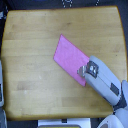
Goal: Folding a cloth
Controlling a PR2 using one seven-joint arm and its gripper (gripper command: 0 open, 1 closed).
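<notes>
The bright pink cloth (70, 58) lies flat on the wooden tabletop (30, 45), near the middle, turned at an angle. My gripper (83, 70) comes in from the lower right of the exterior view and sits over the cloth's lower right corner, touching or just above it. The grey arm (105, 80) covers that corner's edge. The fingers are small and blurred; I cannot tell whether they are open or shut on the fabric.
The tabletop's orange rim runs along the back and the right side. White robot parts (107, 123) show at the bottom right, and a pale object (2, 90) stands at the left edge.
</notes>
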